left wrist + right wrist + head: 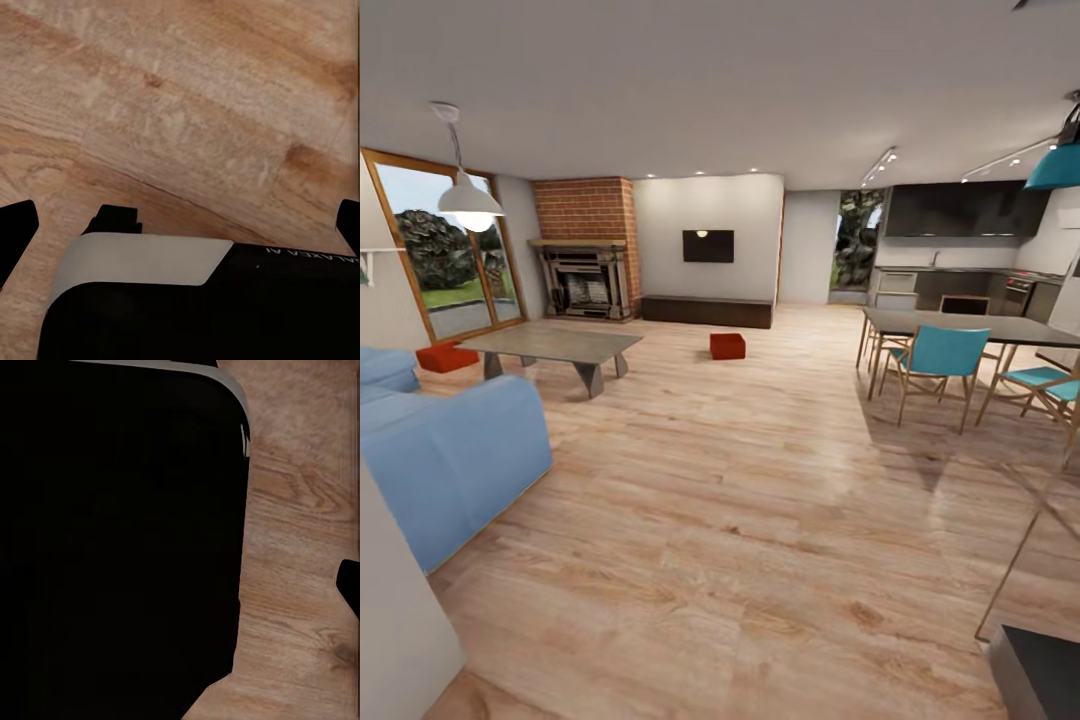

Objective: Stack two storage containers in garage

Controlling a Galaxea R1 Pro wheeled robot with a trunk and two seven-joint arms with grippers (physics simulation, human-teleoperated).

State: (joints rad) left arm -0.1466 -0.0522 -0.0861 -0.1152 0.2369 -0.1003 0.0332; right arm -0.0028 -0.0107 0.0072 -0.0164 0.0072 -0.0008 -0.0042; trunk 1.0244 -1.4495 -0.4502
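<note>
Task barely begun: robot in living room, both storage containers on wood-plank floor (760, 520), neither lifted. One container (727, 345) sits in open, near dark cabinet (706, 311) under TV. Other container (446, 357) lies behind low grey table (555, 345), beside sofa (445, 455).

Left claw (180, 217): fingertips wide apart, spread, holding nothing. Right claw: state cannot be told.

Left to do: fetch both, drive to garage, stack. Table and sofa block second container; dining chairs (935, 365) to right.

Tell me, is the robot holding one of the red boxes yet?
No. Both storage containers sit on the wood floor, one before the dark cabinet, one beside the grey low table.
</note>
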